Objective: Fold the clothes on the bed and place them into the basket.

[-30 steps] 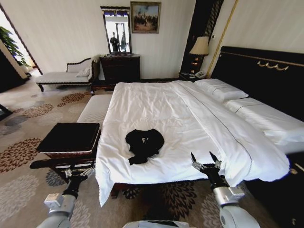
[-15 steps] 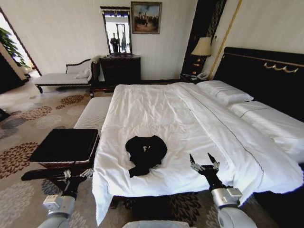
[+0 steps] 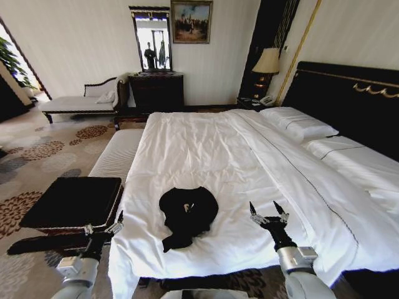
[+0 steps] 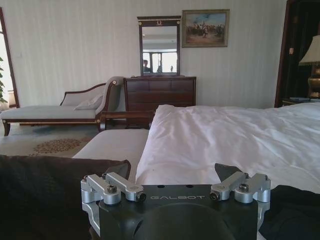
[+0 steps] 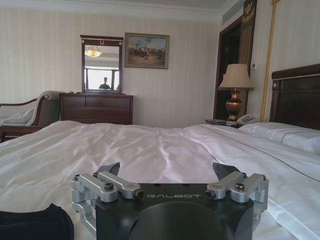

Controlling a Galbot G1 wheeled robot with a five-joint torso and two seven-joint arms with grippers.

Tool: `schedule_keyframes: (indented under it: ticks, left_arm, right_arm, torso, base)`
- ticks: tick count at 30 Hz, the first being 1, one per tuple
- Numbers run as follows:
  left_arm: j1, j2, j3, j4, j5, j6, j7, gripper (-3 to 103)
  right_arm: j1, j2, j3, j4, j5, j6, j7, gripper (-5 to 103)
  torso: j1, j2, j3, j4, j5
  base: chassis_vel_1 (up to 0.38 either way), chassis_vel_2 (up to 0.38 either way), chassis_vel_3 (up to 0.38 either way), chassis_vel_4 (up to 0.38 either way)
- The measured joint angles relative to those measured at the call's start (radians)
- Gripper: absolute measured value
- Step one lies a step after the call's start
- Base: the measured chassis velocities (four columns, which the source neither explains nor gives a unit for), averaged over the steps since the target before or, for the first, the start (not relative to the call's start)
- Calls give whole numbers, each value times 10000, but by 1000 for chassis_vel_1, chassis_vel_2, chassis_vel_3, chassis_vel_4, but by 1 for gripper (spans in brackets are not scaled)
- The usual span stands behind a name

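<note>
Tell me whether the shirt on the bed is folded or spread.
Neither: the black shirt lies crumpled in a heap on the bed.

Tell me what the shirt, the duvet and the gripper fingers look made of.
Shirt: soft black fabric, matte, crumpled in a heap. Duvet: white cloth, probably cotton, slightly glossy, finely wrinkled. Right gripper fingers: brushed silver metal with screws; left gripper alike.

The black shirt [image 3: 187, 215] lies in a heap on the bed [image 3: 212, 149], with bare white sheet all around it. The basket [image 3: 72, 202] blocks the floor at 9 o'clock. The pillows [image 3: 299, 123] sit far off at 2 o'clock.
</note>
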Motion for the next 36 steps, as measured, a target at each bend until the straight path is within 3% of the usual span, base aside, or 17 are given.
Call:
schedule_keyframes:
  ticks: [13, 16, 17, 21, 23, 25, 27, 36]
  left_arm:
    - [-168, 178, 656, 474, 142, 106, 16, 99]
    - [-477, 473, 980, 606, 185, 386, 0, 99]
    - [-477, 473, 980, 606, 185, 386, 0, 99]
    - [-684, 568, 1495, 696, 228, 679, -72, 99]
    - [-708, 585, 1557, 714, 238, 713, -87, 99]
    - [-874, 710, 1886, 764, 246, 925, -174, 99]
    - [-1027, 795, 2141, 776, 187, 1106, -248, 99]
    - [-1601, 1000, 3027, 907, -291, 1412, -430, 99]
  right_arm:
    - [129, -427, -71, -217, 530, -198, 42, 100]
    - [666, -1072, -318, -365, 2039, -1073, 44, 100]
    - [666, -1072, -318, -365, 2039, -1073, 44, 100]
    - [2087, -2270, -844, -969, 5163, -2939, 553, 100]
    - [2313, -2515, -958, -1179, 5459, -3085, 584, 100]
    - [3173, -3503, -1404, -2156, 6362, -3464, 633, 100]
    - [3797, -4058, -1847, -2924, 6948, -3636, 585, 100]
    - [5904, -4554, -3343, -4977, 7964, -4035, 377, 100]
  torso:
    - [-5, 3, -1, 1, -1]
    - [-3, 2, -1, -1, 0]
    - [-3, 2, -1, -1, 0]
    - [-4, 3, -1, 5, -2]
    - [-4, 3, -1, 4, 1]
    - [-3, 2, 0, 4, -1]
    - [-1, 2, 0, 2, 1]
    - [-1, 2, 0, 0, -1]
  base:
    - [-7, 0, 16, -3]
    - [0, 0, 0, 0]
    - [0, 0, 0, 0]
    - [0, 0, 0, 0]
    - [0, 0, 0, 0]
    - [0, 0, 0, 0]
    - [0, 0, 0, 0]
    - [0, 0, 0, 0]
